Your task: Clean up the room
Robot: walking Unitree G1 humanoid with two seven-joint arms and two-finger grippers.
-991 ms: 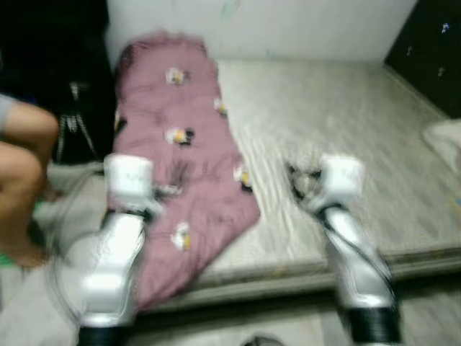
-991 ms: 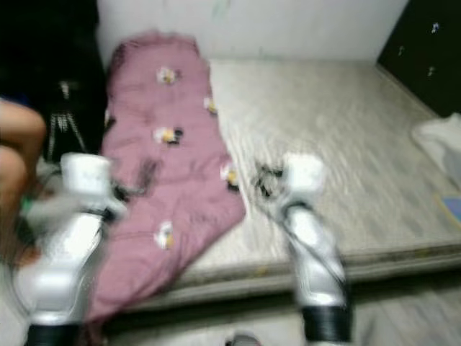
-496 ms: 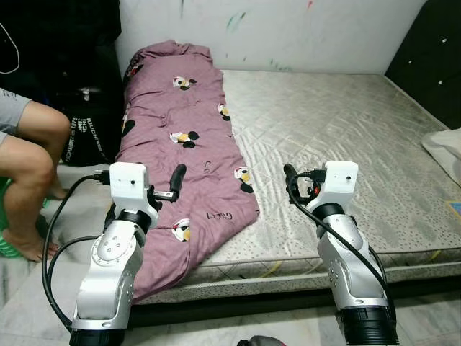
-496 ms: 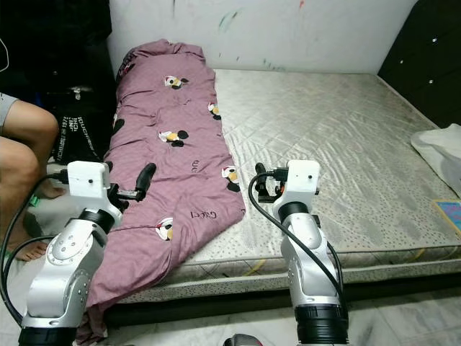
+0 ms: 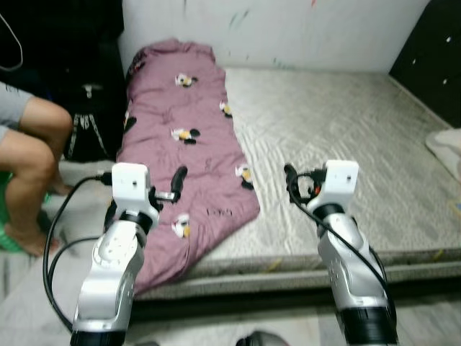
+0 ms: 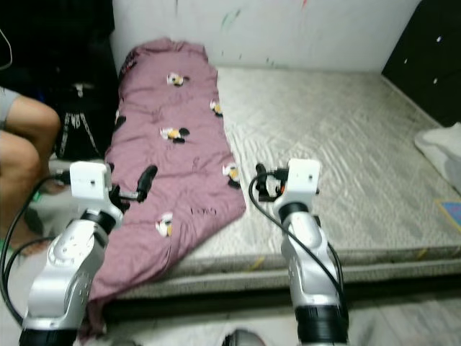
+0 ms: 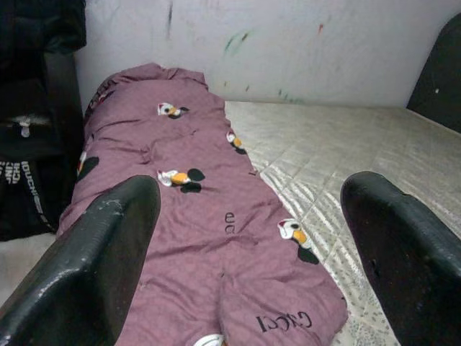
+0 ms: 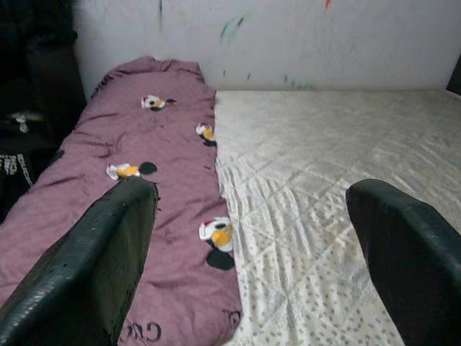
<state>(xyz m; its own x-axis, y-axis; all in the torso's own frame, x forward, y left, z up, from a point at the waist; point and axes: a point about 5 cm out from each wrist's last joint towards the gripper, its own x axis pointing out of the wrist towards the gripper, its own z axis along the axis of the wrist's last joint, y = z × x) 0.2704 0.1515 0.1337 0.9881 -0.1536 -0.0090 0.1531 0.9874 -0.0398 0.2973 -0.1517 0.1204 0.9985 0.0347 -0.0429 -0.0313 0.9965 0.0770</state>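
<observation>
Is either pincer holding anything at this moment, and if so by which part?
Nothing is held. The left pincer and right pincer are both open, raised over the near edge of the mattress, the left one over the purple blanket.

This is a bedroom in a home. A bare quilted mattress (image 5: 346, 137) lies on a low dark base against a white wall (image 5: 302, 29) marked with paint smears. A mauve cartoon-print duvet (image 5: 180, 158) is spread along one side. A dark headboard stands in the corner, and a person's bare legs (image 5: 29, 166) show beside the bed.
</observation>
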